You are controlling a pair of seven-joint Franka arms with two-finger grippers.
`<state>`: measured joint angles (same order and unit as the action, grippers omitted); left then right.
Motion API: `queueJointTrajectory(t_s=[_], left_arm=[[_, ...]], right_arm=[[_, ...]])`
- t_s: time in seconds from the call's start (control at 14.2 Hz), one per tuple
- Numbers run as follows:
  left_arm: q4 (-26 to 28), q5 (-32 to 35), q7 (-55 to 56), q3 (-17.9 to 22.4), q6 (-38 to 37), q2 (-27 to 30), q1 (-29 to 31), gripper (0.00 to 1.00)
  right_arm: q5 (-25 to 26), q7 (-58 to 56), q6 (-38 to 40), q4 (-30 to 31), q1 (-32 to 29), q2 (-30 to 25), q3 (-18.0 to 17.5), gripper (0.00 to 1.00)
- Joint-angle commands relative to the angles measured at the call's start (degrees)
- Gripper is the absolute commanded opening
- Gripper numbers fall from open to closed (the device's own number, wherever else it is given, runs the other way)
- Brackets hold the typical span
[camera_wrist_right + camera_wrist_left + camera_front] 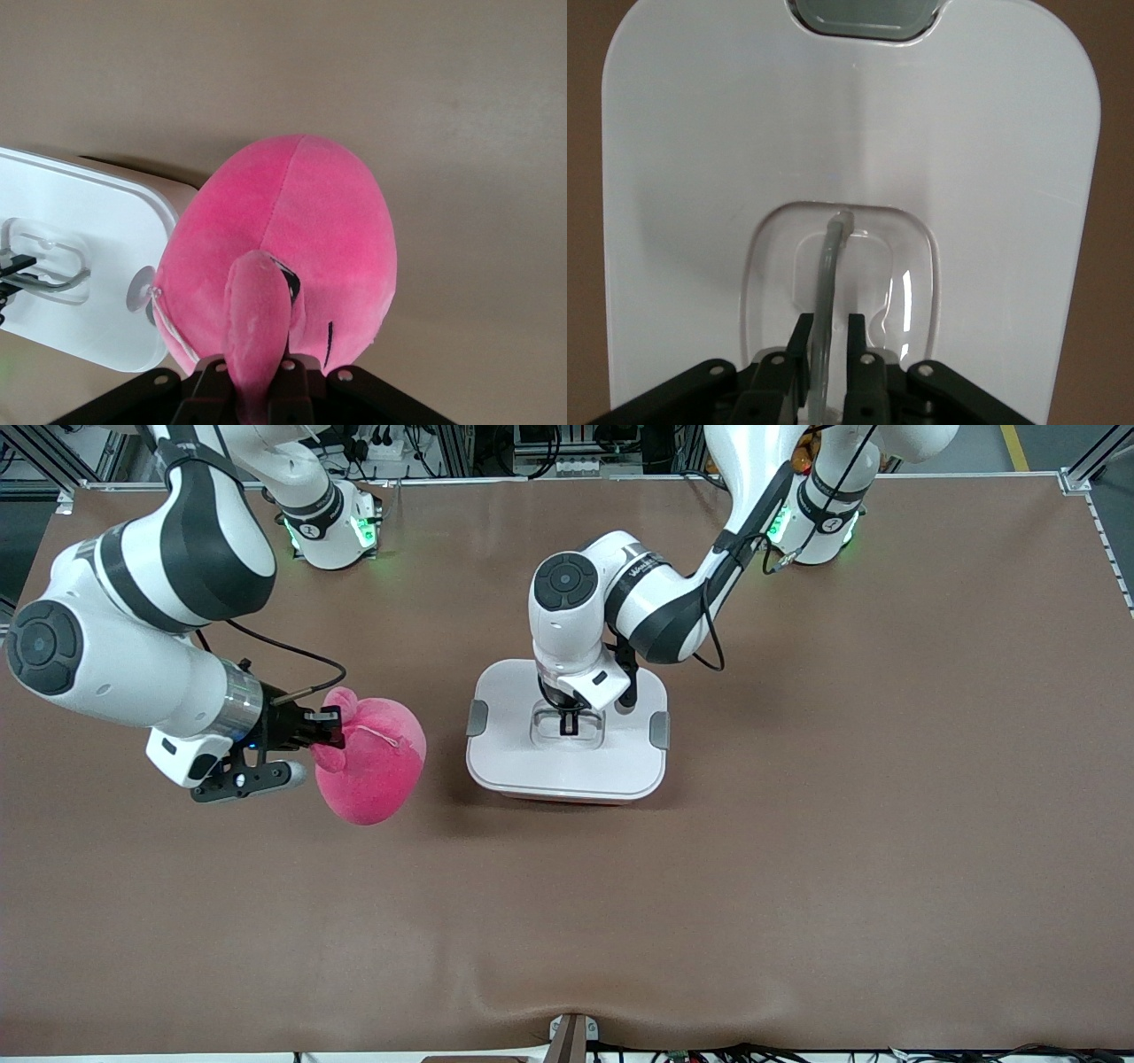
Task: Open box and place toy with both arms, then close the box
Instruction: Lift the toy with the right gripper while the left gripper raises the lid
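The box [532, 766] stands mid-table, its white lid [983, 159] on and a grey clip [477, 718] at each end. My left gripper [568, 722] points down into the lid's recess. Its fingers straddle the clear handle [835, 235]; the left gripper [830, 320] stands narrowly open, with a slim gap still showing beside the handle. The pink toy [376, 766] hangs over the table beside the box, toward the right arm's end. My right gripper [330, 731] is shut on one of the toy's ear flaps [257, 301]; the toy's round body [292, 221] fills the right wrist view, where the box [89, 239] also shows.
Brown cloth [797, 824] covers the table. Both arm bases stand along the table edge farthest from the front camera. A small bracket [571, 1036] sits at the edge nearest that camera. A wrinkle runs along the cloth near that edge.
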<state>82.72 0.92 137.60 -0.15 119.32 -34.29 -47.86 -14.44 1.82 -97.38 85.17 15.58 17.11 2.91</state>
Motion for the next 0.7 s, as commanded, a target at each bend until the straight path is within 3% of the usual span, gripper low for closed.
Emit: queueJointTrajectory(t_s=[0.0,0.21,0.42,0.63], left_arm=[[1.21,0.75,1.44,0.06,-0.14,1.5,-0.13,0.13],[1.21,0.75,1.36,0.06,-0.23,1.5,-0.21,0.1],[1.21,0.75,1.36,-0.03,-0.23,1.5,-0.21,0.0],[1.12,0.75,1.44,-0.03,-0.14,1.59,-0.21,0.0]], right_arm=[[-1.29,-1.38,0.79,-0.88,-1.6,0.21,-0.45,0.0],[-1.38,-1.12,0.87,-0.88,-1.51,0.12,-0.45,0.0],[-1.38,-1.03,0.87,-0.88,-1.43,0.03,-0.45,0.0],[-1.29,-1.12,0.96,-0.88,-1.42,-0.15,-0.45,0.0]])
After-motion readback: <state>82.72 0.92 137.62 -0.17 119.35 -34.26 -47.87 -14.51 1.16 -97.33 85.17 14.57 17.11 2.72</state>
